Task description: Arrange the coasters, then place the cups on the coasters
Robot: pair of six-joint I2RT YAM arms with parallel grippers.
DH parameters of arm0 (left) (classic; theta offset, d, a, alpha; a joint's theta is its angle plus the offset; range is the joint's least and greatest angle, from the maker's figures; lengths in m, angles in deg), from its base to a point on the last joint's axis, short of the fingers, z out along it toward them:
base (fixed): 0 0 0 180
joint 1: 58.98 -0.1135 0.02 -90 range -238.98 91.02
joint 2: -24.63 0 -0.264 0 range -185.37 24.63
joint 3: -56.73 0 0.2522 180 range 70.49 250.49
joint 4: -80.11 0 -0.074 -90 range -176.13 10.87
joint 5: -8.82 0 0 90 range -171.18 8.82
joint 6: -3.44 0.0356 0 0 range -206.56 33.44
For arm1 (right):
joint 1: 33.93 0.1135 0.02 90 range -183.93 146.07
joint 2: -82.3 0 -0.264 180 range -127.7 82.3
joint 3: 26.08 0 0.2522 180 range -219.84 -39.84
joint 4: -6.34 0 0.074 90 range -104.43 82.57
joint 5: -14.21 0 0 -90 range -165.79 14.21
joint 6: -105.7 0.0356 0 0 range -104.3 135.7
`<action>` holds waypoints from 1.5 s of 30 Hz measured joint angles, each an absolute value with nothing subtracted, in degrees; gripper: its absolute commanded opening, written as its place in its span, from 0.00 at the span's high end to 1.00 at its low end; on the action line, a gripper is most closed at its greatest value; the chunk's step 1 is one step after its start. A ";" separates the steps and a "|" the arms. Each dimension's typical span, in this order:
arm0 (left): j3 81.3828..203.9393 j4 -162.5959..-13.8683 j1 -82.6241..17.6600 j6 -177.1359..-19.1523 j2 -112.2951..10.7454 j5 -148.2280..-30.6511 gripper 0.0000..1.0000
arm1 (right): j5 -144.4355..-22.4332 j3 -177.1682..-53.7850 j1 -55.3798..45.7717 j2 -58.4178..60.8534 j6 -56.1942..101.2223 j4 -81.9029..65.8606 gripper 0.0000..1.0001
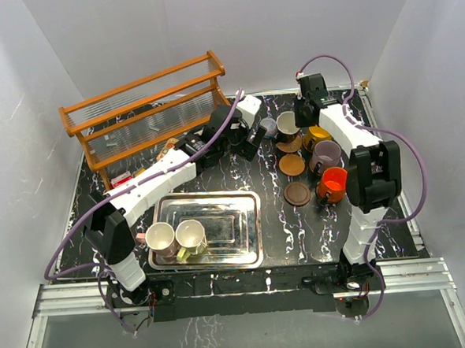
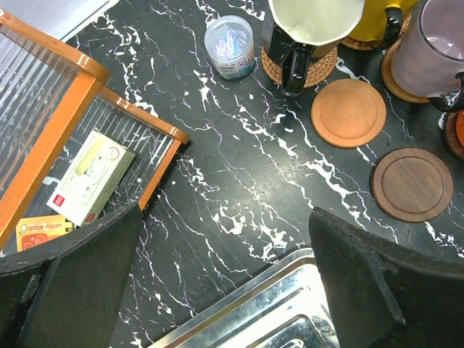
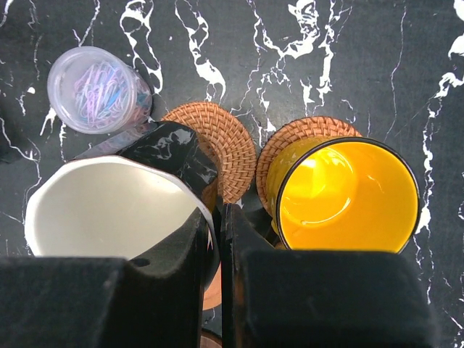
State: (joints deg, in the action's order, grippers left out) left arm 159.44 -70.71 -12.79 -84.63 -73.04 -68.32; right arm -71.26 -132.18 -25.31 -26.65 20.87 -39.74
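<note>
Near edge: steel tray (image 1: 232, 229) holds two cups at its left end, the pale pink mug (image 1: 159, 239) and the olive-yellow mug (image 1: 190, 236). They sit side by side and touch. Neither is on a coaster. Upright or tipped, can't tell.

Left arm runs from its base diagonally over the tray to mid-table. Left gripper (image 2: 225, 239) hangs above the black marble table (image 2: 239, 167) by the tray's far corner. Its fingers (image 2: 80, 283) are spread wide with nothing between them.

Right of it are two bare discs: dark brown coaster (image 2: 412, 183) nearer, plain orange-brown coaster (image 2: 349, 112) just behind, apart.

Right column: red-orange mug (image 1: 332, 184) nearest, then mauve mug (image 2: 435, 51), each on a disc.

Farther back: yellow mug (image 3: 348, 196) and white-lined mug (image 3: 109, 210) with a glossy dark handle, each on a woven coaster (image 3: 225, 156).

Right arm is folded at the elbow along the right side, wrist pointing down. Right gripper (image 3: 216, 225) has its fingers nearly closed, most likely gripping the white-lined mug, over the gap between those two mugs. By the rim or the handle: can't tell.

Small clear pot (image 3: 98, 87) of coloured bits sits just left of the white-lined mug.

Far left: wooden rack (image 1: 145, 108), with small boxes (image 2: 90, 177) at its base.
</note>
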 measured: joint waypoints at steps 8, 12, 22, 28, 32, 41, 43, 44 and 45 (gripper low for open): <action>159.35 -70.71 -12.79 -84.63 -73.04 -68.42 0.01 | -72.44 -134.93 -26.36 -29.97 21.85 -42.43 1.00; 159.18 -70.71 -12.79 -84.63 -73.04 -68.56 0.01 | -72.96 -136.50 -26.90 -31.08 21.96 -43.37 1.00; 158.59 -70.71 -12.79 -84.61 -73.04 -68.82 0.01 | -73.71 -138.08 -27.32 -32.83 21.94 -45.12 1.00; 158.56 -70.71 -12.79 -84.52 -73.04 -69.08 0.01 | -74.49 -139.37 -27.54 -32.99 21.85 -46.21 1.00; 158.54 -70.71 -12.79 -84.24 -73.04 -69.26 0.01 | -74.86 -139.63 -28.00 -33.05 21.83 -46.36 1.00; 158.54 -70.71 -12.79 -84.02 -73.04 -69.80 0.01 | -75.00 -140.70 -28.81 -34.60 21.44 -47.13 1.00; 158.52 -70.71 -12.79 -83.97 -73.04 -69.85 0.01 | -75.35 -141.12 -28.81 -34.82 21.37 -47.33 1.00; 158.50 -70.71 -12.79 -83.97 -73.04 -69.85 0.01 | -75.37 -141.34 -28.81 -35.00 21.33 -47.41 1.00; 158.48 -70.71 -12.79 -83.97 -73.04 -69.85 0.01 | -75.41 -141.64 -28.83 -35.17 21.26 -47.54 1.00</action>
State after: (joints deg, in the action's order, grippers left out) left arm 158.48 -70.71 -12.79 -83.97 -73.04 -69.85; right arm -75.41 -141.64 -28.83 -35.17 21.26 -47.54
